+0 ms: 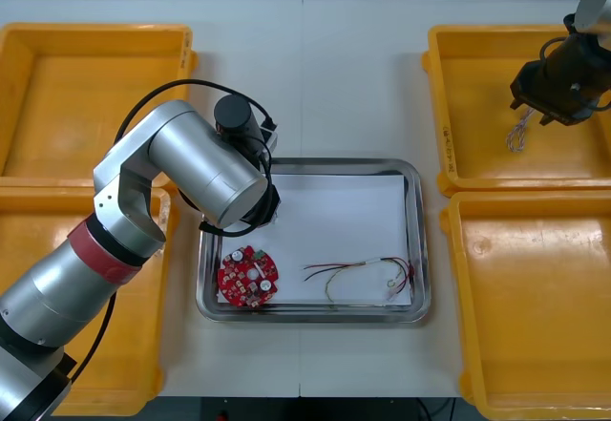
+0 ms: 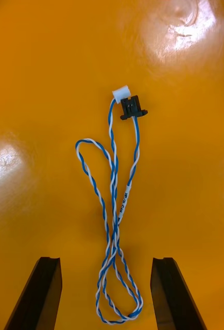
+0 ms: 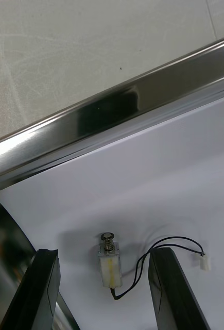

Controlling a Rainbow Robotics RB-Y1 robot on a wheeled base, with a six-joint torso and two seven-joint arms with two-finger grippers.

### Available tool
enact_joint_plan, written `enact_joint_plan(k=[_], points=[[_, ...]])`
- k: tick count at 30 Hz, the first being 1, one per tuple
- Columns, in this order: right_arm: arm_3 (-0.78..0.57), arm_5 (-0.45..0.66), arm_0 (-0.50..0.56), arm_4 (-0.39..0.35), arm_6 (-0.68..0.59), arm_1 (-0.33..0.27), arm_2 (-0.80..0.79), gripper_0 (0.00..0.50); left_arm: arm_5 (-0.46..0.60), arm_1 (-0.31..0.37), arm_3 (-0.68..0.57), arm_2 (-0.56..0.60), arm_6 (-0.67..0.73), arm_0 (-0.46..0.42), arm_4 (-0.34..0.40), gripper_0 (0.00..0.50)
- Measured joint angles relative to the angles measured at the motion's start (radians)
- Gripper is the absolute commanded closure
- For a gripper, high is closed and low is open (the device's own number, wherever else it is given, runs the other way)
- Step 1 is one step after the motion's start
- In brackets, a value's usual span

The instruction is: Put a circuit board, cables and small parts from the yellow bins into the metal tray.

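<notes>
1. The left gripper (image 3: 104,252) is held over the left part of the shiny metal tray (image 1: 417,240), jaws apart. A small metal part with a thin black wire (image 3: 109,263) lies between them on the white lining (image 3: 184,170), gripped by neither.
2. The right gripper (image 2: 107,259) is held above the far right yellow bin (image 1: 482,77), jaws apart, over a twisted blue and white cable (image 2: 114,206).
3. A round red circuit board (image 1: 248,276) and a red and yellow cable (image 1: 363,273) are seen in the tray's near part.

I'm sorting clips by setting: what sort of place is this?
Likely an electronics kitting bench: yellow bins flank a metal tray holding a red circuit board; the left gripper hangs over the tray, the right gripper over one bin.
</notes>
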Motion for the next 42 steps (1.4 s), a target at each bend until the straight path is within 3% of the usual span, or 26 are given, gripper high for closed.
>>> enact_joint_plan(k=[12, 19, 31, 42], points=[[0.045, -0.042, 0.0, -0.029, 0.0, 0.0, 0.0, 0.0, 0.011, 0.0, -0.019, 0.0, 0.0, 0.0, 0.002, 0.0], [0.045, -0.053, 0.0, -0.052, 0.0, 0.0, 0.0, 0.0, 0.15, 0.003, -0.101, 0.028, 0.0, -0.001, 0.055, 0.0], [0.046, -0.055, 0.012, -0.062, 0.0, 0.0, 0.0, 0.0, 0.331, 0.046, -0.14, 0.187, 0.018, -0.08, 0.188, 0.0], [0.046, -0.067, 0.041, -0.107, 0.0, 0.0, 0.0, 0.0, 0.339, 0.116, -0.118, 0.325, 0.022, -0.124, 0.22, 0.0]])
